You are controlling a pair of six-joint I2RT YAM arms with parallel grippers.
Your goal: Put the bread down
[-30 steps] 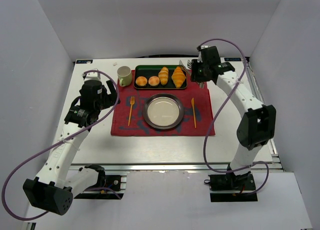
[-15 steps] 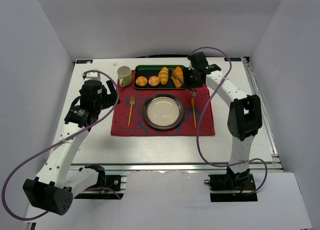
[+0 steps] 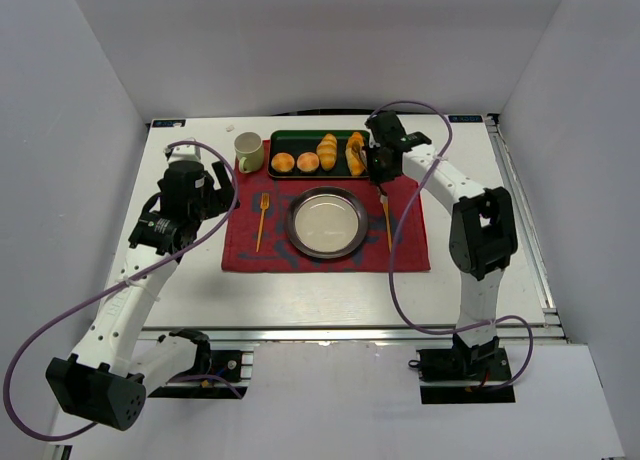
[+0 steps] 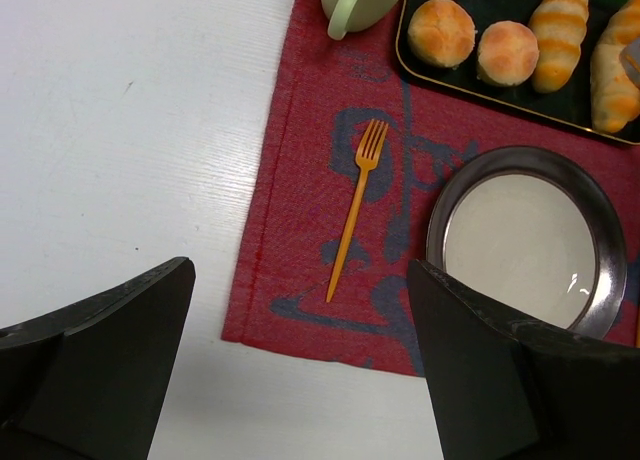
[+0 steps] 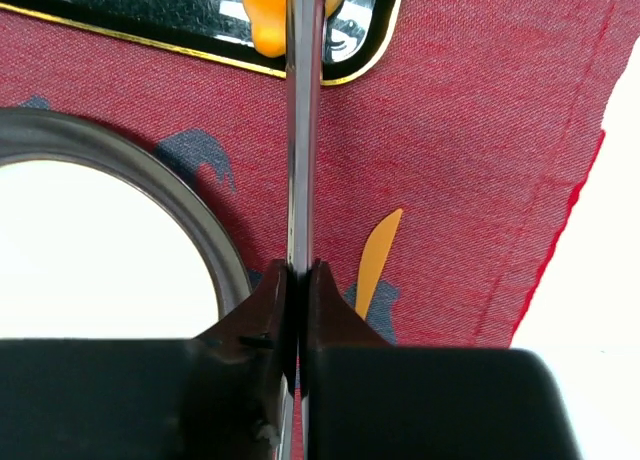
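Red mat (image 3: 410, 250) on white bench (image 3: 300, 290), from above. On it a steel plate (image 3: 292, 225), bare, flanked by fork (image 3: 263, 220) and knife (image 3: 387, 228). Behind, a dark tray (image 3: 300, 133) with two buns (image 3: 283, 162), a roll (image 3: 327, 150) and, at its right end, the bread (image 3: 352, 152), lying in the tray, not yet lifted. Right arm (image 3: 445, 180) stretched over that end, right jaws holding metal tongs, tips down at the bread; gap too small to read here. Left arm (image 3: 180, 205) parked by the mat's left edge, well apart from the tray.

From the left wrist: left jaws wide, nothing between, above bench and mat. Adds a side look at the bread, with a grey tong tip against or just over its flank at the frame edge.

From the right wrist: right jaws closed on metal tongs, tong tips at the bread, orange on both sides. Cannot tell whether any crust is pinched. Gives only the tray corner, plate rim and knife; hides buns, roll and fork.

Progress, as a judgement: reach done, grip unproven. Left to do: secure hold, lift, carry, probably to the plate, and release.
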